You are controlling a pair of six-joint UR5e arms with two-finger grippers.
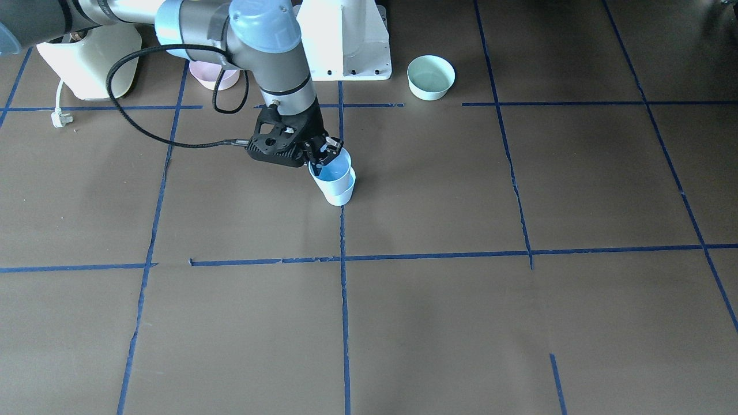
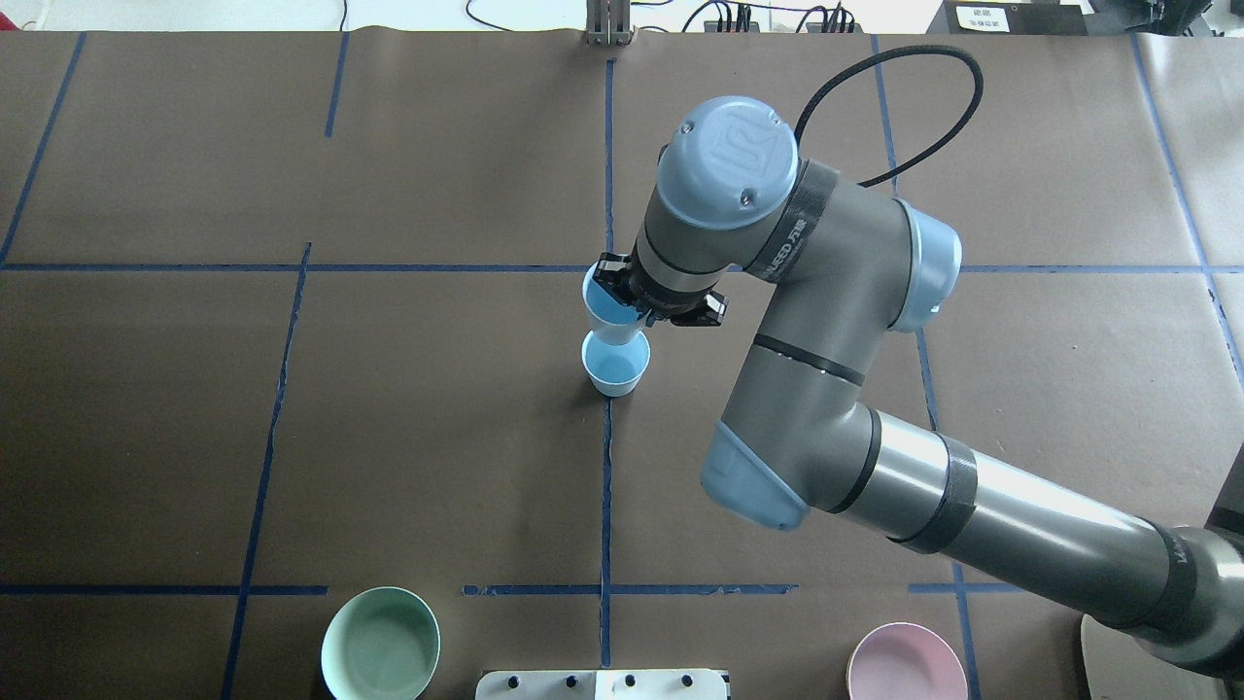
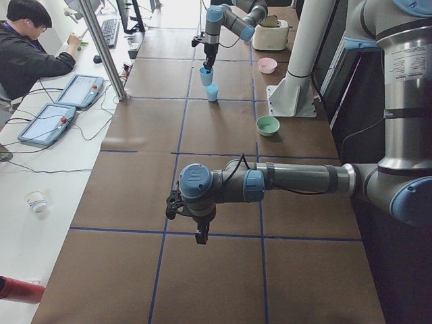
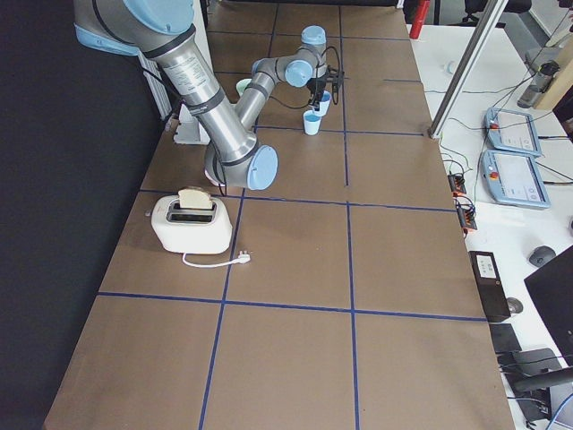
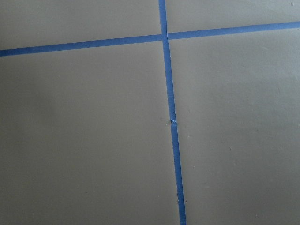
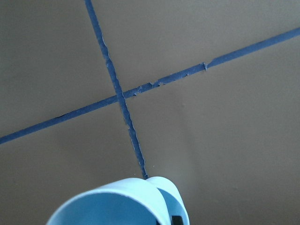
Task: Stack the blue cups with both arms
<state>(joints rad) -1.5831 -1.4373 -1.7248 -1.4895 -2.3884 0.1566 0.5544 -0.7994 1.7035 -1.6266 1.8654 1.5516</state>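
Note:
My right gripper (image 1: 324,153) is shut on the rim of one blue cup (image 1: 330,170) and holds it, slightly tilted, just above the other blue cup (image 1: 341,194), which stands upright on the brown table. From overhead the held cup (image 2: 607,307) overlaps the far rim of the standing cup (image 2: 615,367). I cannot tell whether they touch. The right wrist view shows both rims, the held cup (image 6: 108,206) and the standing cup (image 6: 172,197). My left gripper (image 3: 201,233) hangs over the table far from the cups, seen only in the exterior left view; I cannot tell if it is open.
A mint-green bowl (image 2: 380,644) and a pink bowl (image 2: 906,667) sit near the white pedestal (image 1: 346,40). A cream toaster (image 4: 191,222) with its cord lies on the right arm's side. A person (image 3: 30,50) sits at the table's far edge.

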